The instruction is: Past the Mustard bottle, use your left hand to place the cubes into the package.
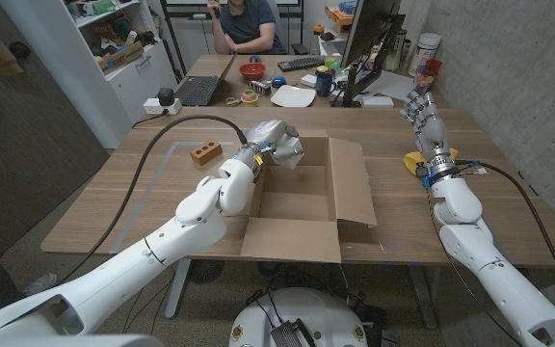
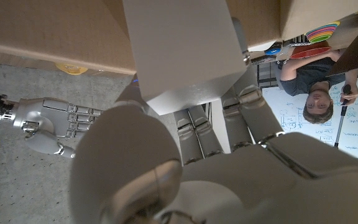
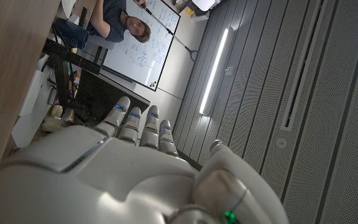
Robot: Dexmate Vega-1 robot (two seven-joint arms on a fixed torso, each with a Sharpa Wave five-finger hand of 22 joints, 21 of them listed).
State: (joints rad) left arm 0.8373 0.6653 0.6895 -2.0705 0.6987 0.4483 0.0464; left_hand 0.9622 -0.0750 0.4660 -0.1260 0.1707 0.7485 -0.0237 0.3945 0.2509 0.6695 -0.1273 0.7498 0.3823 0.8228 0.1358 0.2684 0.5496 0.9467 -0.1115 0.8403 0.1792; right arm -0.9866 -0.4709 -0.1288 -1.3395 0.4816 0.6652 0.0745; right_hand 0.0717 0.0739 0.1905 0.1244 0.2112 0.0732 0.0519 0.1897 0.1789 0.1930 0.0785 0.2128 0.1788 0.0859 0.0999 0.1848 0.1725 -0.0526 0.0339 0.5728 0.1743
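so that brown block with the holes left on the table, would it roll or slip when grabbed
The brown block looks flat-sided and lies on a broad face, so it probably won't roll. Its holes and square edges should give fingers purchase. It looks brick-like, so possibly rigid, though its weight can't be judged.

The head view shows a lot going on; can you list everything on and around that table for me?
Cardboard box: one, brown, flaps open, table centre.
Cube: one, grey-white, held over the box's far left corner.
Brick-like block: one, orange-brown, left of the box.
Yellow object: one, partly hidden behind the right wrist.
Laptop: one, dark, far table.
Red bowl: one, far table.
White plate: one, far table.
Person: one, seated behind the far table.
Left hand: grips the cube.
Right hand: raised, fingers apart, holds nothing.
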